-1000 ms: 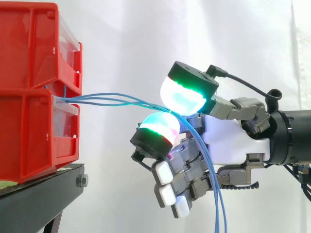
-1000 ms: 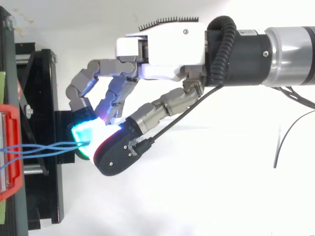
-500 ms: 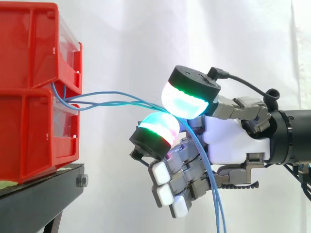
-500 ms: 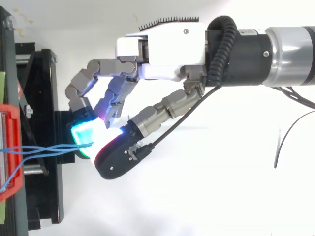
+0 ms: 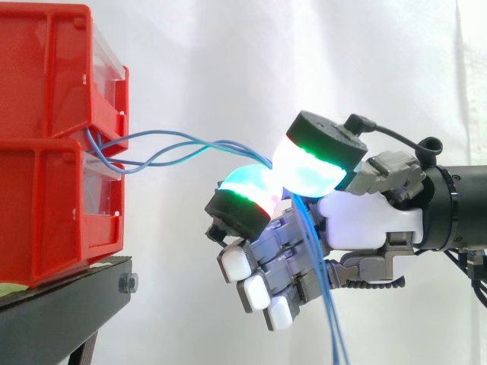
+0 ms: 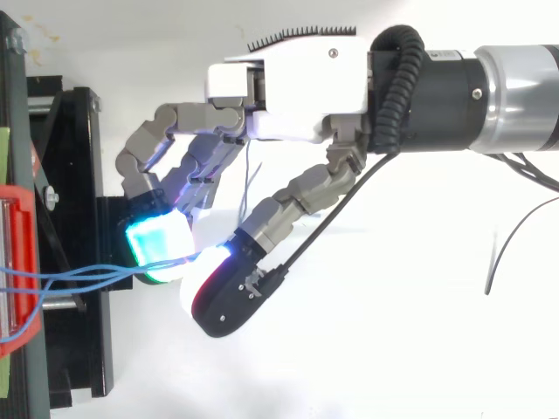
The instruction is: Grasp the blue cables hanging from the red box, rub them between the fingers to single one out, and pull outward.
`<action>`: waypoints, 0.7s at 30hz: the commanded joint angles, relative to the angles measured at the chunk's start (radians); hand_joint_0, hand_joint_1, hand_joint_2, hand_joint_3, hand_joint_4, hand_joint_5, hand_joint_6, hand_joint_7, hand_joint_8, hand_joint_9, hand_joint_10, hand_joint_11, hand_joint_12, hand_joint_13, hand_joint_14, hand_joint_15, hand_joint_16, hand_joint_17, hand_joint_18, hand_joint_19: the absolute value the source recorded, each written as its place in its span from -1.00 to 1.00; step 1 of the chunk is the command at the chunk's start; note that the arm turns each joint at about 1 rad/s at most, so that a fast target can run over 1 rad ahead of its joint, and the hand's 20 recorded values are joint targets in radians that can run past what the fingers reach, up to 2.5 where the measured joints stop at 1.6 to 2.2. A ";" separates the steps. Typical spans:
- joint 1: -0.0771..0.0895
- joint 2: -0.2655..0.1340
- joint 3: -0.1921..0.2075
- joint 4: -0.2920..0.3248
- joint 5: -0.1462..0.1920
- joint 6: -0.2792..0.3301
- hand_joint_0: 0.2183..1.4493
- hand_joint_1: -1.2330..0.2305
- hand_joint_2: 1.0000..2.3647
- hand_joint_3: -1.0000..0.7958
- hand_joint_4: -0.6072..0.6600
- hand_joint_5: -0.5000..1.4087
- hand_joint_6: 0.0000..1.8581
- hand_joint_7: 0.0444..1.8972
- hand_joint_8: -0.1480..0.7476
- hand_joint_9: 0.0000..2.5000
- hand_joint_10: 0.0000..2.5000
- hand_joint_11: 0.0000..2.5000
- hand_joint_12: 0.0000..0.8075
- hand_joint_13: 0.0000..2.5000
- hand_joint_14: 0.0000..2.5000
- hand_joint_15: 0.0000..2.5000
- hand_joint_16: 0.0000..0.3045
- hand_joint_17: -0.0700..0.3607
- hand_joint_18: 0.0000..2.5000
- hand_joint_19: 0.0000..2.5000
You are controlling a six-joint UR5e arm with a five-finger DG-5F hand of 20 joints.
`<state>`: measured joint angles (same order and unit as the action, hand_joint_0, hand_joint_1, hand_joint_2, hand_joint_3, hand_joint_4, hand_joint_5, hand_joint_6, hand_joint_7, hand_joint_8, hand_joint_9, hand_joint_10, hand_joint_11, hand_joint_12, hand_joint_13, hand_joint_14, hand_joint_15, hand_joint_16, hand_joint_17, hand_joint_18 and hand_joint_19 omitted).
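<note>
Several thin blue cables (image 5: 167,148) run from the gap between two stacked red boxes (image 5: 53,137) rightward to my hand (image 5: 365,224). The thumb pad and a finger pad, both glowing cyan and green, pinch the cables between them at about mid-height. Past the pinch the cables (image 5: 323,304) hang down across the palm and out of the bottom of the side view. From above, the cables (image 6: 79,275) leave the red box (image 6: 22,262) and reach the glowing pads of the hand (image 6: 288,70). The other fingers are curled below the pinch.
The red boxes rest on a black stand (image 5: 68,312) at the left. A white curtain hangs behind everything. In the top view the black stand (image 6: 70,218) lies just left of the fingertips, and a thin dark wire (image 6: 515,236) crosses the white surface at right.
The thumb pad has slid right and lower along the finger pad. The cables between box and hand have slackened and now bow upward and cross each other.
</note>
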<state>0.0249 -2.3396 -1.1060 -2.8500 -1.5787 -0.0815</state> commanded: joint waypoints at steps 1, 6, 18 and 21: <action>0.001 0.002 0.000 0.000 0.000 0.000 -0.50 -0.46 -1.00 -0.44 0.10 -0.64 -0.02 0.12 -0.04 -0.34 -0.99 -0.65 -0.06 -0.36 -0.98 -0.53 -0.70 -0.20 -0.40 -0.53; 0.001 0.000 0.000 -0.002 0.000 0.000 -0.54 -0.31 -1.00 -0.44 0.09 -0.63 -0.03 0.14 -0.02 -0.30 -0.99 -0.65 -0.05 -0.34 -0.98 -0.53 -0.69 -0.18 -0.39 -0.51; -0.002 0.000 0.000 -0.005 0.002 0.000 -0.43 -0.25 -0.98 -0.14 0.10 -0.62 -0.04 0.17 0.01 -0.27 -0.99 -0.65 0.00 -0.32 -0.99 -0.52 -0.67 -0.16 -0.39 -0.48; -0.002 0.000 0.000 -0.006 0.002 0.000 -0.37 -0.42 -0.98 -0.08 0.09 -0.65 -0.02 0.14 -0.01 -0.32 -0.99 -0.64 -0.02 -0.35 -0.98 -0.53 -0.68 -0.17 -0.41 -0.50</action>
<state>0.0235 -2.3393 -1.1060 -2.8551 -1.5778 -0.0813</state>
